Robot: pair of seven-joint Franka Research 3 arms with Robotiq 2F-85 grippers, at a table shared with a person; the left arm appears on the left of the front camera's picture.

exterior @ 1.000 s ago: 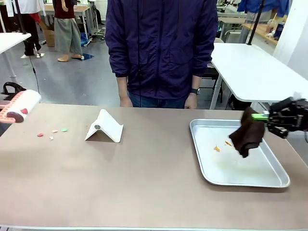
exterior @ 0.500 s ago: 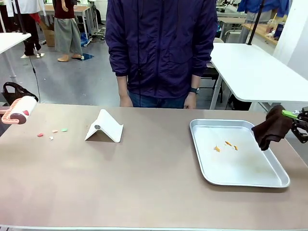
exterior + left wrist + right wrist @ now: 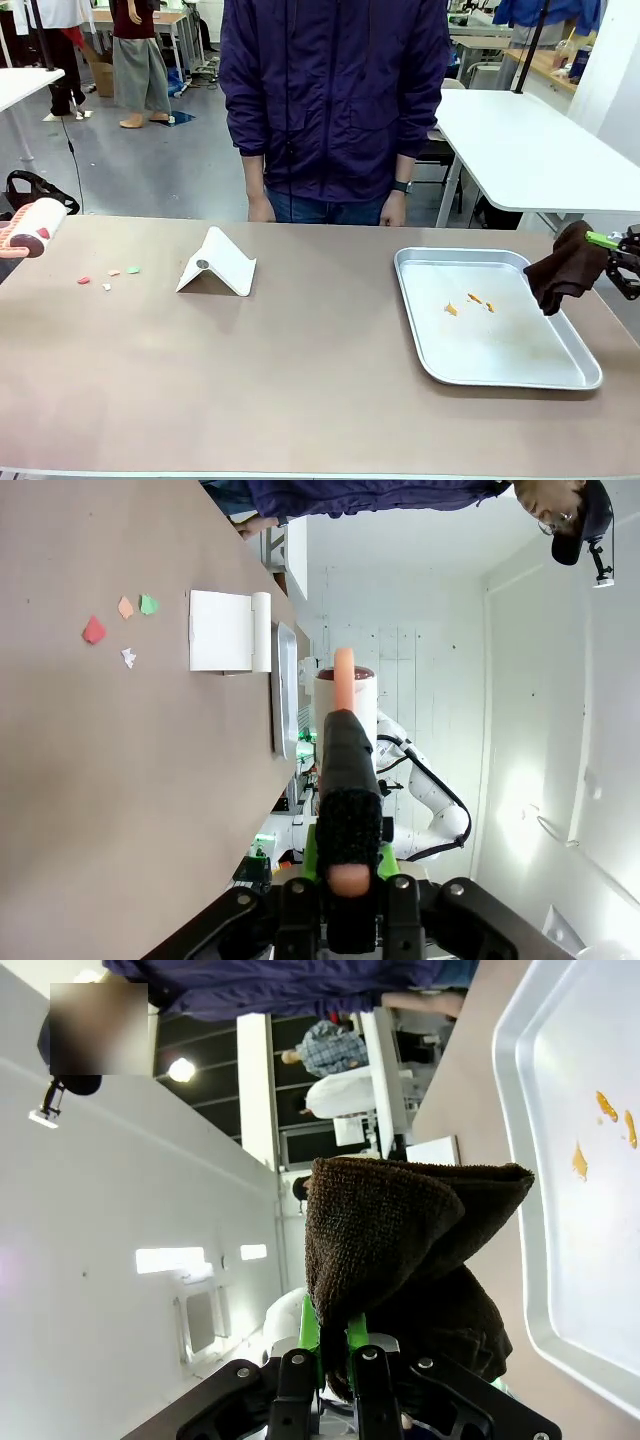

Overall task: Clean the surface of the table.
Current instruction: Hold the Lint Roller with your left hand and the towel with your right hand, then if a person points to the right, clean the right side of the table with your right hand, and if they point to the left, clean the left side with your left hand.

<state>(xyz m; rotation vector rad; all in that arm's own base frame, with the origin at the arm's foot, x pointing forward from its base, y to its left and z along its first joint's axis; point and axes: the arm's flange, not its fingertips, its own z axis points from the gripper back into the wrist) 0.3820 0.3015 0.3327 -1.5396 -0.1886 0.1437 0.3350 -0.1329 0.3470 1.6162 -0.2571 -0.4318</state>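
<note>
Site: you're in a workshop-like lab | 2 o'clock: long white-topped table [image 3: 520,140] | 11 o'clock: bare grey floor [image 3: 170,165], wooden worktable [image 3: 165,17] behind it | 1 o'clock: blue garment [image 3: 545,12] hanging above cluttered benches [image 3: 545,62]

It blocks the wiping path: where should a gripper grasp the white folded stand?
Probably its raised fold, from above: the white folded stand sits tent-like on the table, its lower edges flat against the top, so only the ridge gives the jaws two faces to pinch.

Taupe-brown table [image 3: 300,370] — scraps scattered
</note>
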